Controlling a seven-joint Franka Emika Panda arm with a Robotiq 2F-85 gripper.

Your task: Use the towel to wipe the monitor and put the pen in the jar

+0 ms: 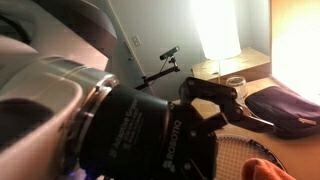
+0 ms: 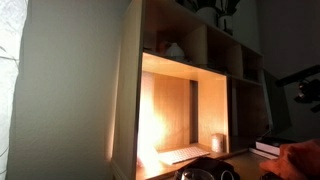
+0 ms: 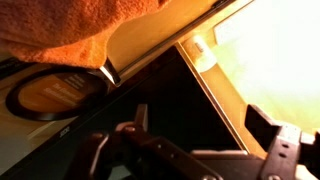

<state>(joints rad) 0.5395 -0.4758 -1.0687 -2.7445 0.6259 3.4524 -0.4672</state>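
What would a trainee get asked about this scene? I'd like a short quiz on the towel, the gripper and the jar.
1. True or false: in the wrist view, the gripper is shut on the towel.
2. In an exterior view, where does the jar stand? A) inside the lit compartment of the wooden shelf; B) on top of the shelf; C) on the floor.
3. Fill in: the towel's colour is ____.

Key: 1 false; the gripper is open and the towel lies apart from it, at the top of the wrist view. 2 A. 3 orange.
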